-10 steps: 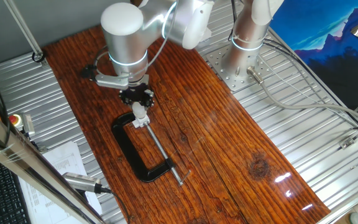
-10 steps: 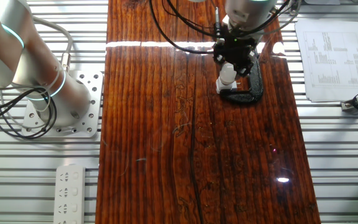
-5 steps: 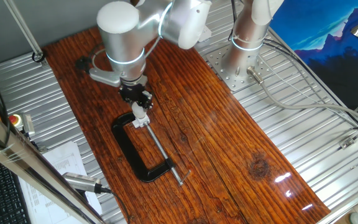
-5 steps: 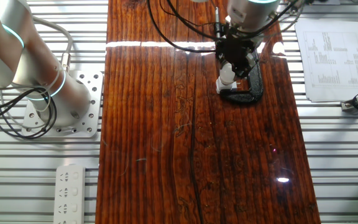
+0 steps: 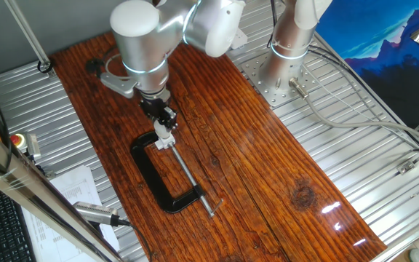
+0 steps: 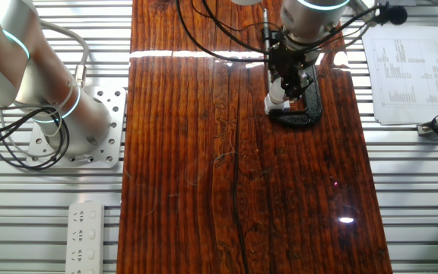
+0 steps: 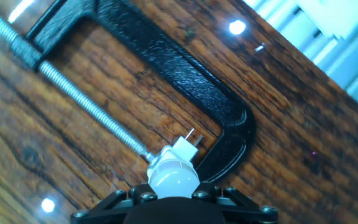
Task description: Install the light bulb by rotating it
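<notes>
- Gripping the light bulb (image 7: 173, 176): the gripper (image 7: 174, 194) sits closed around the bulb's white dome, black fingers (image 7: 114, 202) flanking it at the bottom edge of the hand view.
- Hand view only: the bulb sits in a small white socket block (image 7: 183, 149) with two metal prongs sticking out, pinned between the screw tip and the curved end of the black C-clamp (image 7: 166, 62).
- One fixed view: gripper (image 5: 165, 124) hangs straight down over the clamp's (image 5: 155, 178) upper end, bulb (image 5: 164, 134) just a white speck under the fingers; socket detail not resolvable here. Shows the whole clamp, screw (image 5: 189, 178) running toward the near table edge.
- The other fixed view: bulb and socket read as one white stub (image 6: 277, 96) below the gripper (image 6: 285, 76), just beside the clamp's (image 6: 301, 106) curved end; most of the clamp is hidden under the arm.
- Wooden table (image 6: 226, 190) carries it all; a paper sheet (image 6: 401, 72) lies off to its side.
</notes>
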`<state>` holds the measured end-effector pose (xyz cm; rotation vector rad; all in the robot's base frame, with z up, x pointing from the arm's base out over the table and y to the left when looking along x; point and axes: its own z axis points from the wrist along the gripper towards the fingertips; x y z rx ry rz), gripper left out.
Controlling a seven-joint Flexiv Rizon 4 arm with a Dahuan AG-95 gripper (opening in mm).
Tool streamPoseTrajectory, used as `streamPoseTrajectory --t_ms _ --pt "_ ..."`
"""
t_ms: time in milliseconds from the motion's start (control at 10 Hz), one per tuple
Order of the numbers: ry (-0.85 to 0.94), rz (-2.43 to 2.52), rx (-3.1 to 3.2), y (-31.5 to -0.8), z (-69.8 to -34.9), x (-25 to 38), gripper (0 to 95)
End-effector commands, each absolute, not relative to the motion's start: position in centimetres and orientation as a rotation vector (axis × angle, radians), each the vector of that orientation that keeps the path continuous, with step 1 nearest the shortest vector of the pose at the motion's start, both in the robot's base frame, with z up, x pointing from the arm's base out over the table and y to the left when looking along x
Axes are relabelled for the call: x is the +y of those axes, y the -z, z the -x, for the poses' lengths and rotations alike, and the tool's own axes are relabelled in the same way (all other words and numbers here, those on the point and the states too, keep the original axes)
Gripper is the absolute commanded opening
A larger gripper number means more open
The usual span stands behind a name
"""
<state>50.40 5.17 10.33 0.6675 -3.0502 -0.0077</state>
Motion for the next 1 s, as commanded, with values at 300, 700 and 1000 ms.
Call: streamPoseTrajectory --t_ms 300,700,1000 --pt "0.034 -0.265 -3.113 -10.38 -50.34 5.11 0.0" --pt "0.03 -0.095 -3.121 -10.36 -50.32 5.12 0.0" --pt "0.029 0.002 -3.117 -10.33 -50.31 5.17 0.0"
